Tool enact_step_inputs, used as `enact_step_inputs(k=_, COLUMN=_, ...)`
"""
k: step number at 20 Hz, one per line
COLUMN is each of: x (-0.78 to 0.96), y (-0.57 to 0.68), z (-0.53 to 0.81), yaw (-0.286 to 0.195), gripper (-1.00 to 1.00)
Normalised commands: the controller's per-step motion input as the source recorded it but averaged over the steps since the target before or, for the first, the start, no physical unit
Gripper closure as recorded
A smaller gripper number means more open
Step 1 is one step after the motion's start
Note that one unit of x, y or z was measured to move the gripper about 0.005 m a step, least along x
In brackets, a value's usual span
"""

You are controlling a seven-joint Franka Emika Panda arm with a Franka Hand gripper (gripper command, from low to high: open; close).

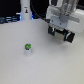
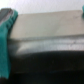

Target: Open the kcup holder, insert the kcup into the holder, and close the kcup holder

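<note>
The gripper (image 1: 61, 35) hangs seemingly open above the kcup holder; the kcup (image 1: 28, 48) sits apart.

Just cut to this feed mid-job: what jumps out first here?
The kcup, a tiny white pod with a green top, stands alone on the pale table. Toward the exterior view's upper right, the tool hangs at a dark boxy unit, the kcup holder. The wrist view is a close blur: green fingers against a dark edge.

Pale white tabletop (image 1: 45, 60) under soft even light, dark blurred clutter (image 1: 7, 20) behind its far edge
</note>
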Motion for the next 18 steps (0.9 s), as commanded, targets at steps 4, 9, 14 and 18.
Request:
enact_step_inputs(k=4, x=0.81, y=-0.36, z=0.19, yaw=-0.038, gripper=1.00)
enact_step_inputs(k=9, x=0.73, y=-0.38, z=0.21, yaw=-0.040, gripper=1.00)
enact_step_inputs(k=14, x=0.27, y=-0.20, z=0.13, yaw=-0.024, gripper=-1.00)
enact_step_inputs(k=18, x=0.05, y=-0.11, z=0.28, yaw=-0.026, gripper=-1.00)
